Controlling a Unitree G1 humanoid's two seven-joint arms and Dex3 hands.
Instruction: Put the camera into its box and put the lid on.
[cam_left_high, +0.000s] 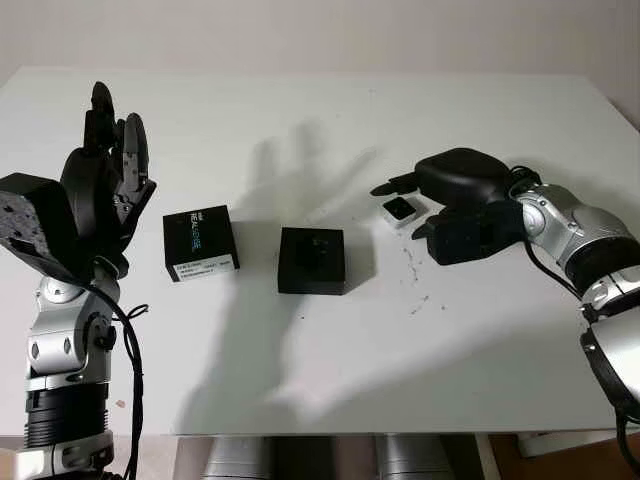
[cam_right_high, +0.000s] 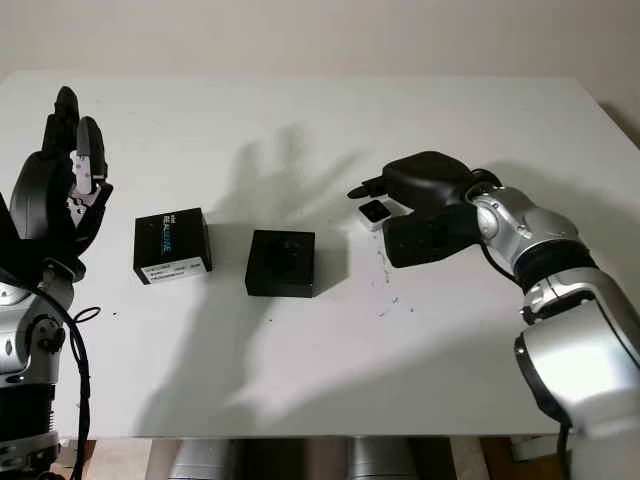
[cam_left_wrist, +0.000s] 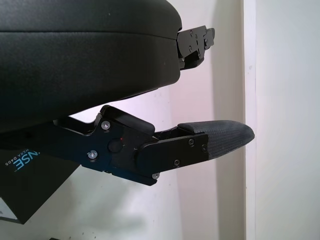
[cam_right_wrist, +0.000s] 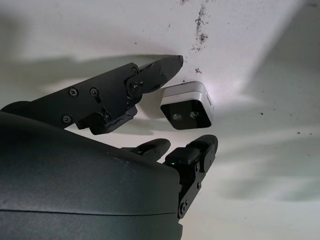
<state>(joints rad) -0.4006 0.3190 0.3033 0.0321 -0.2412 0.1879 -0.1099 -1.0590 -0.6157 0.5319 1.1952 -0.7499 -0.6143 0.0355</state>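
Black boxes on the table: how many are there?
2: the lid with printed lettering toward the left hand, and the box mid-table, left of the camera.

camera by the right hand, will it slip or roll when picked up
The camera looks like a small rigid block with flat faces, so it probably won't roll. Its smooth silver shell may slip between the right hand fingers. The dark lens face seems worth keeping fingers off.

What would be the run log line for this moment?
right hand: open, around camera, not gripping | left hand: open, raised beside lid | box: open, mid-table
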